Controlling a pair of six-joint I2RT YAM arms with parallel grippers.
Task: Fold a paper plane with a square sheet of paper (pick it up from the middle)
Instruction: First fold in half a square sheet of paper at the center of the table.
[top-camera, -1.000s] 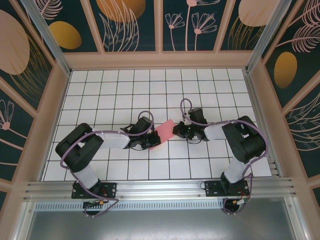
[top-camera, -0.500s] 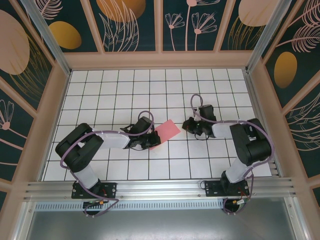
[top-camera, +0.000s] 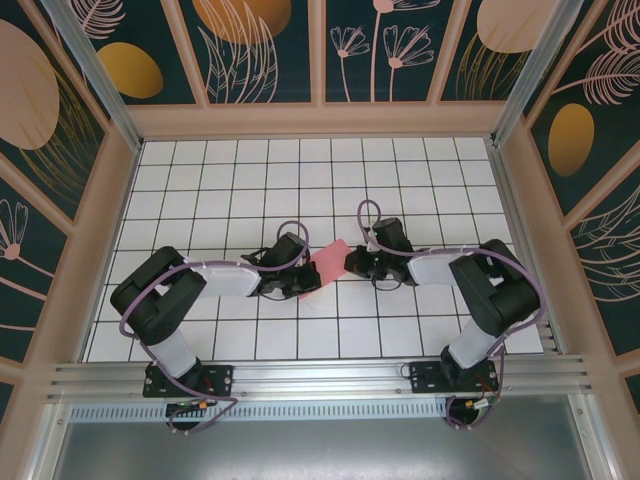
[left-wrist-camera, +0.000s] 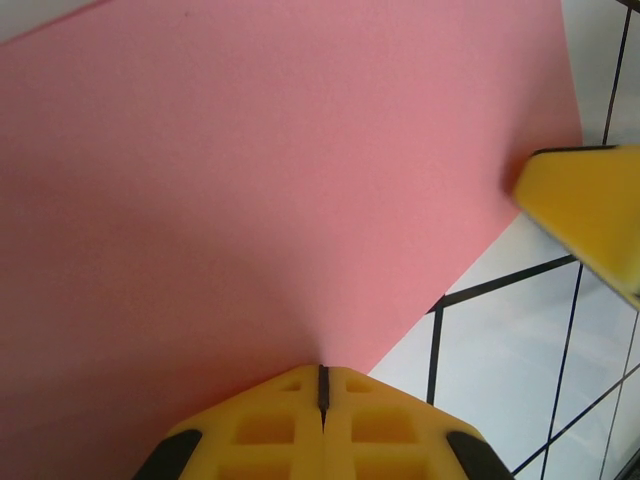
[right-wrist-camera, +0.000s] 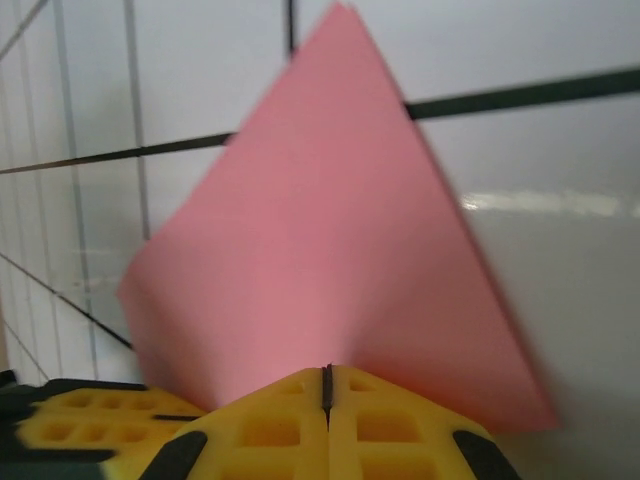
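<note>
Paper: thin pink-red sheet of paper (top-camera: 329, 260), lying on the white gridded surface (top-camera: 300, 180), centre of the grid.
Left claw (left-wrist-camera: 322, 385): clenched on the sheet's edge, yellow fingertips pressed together.
Right claw (right-wrist-camera: 327, 385): shut and empty, its tips on the paper near the opposite edge.

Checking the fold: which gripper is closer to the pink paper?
Neither, a tie: the left gripper is shut on the pink paper at its left end, the right gripper only touches it at its right end.
</note>
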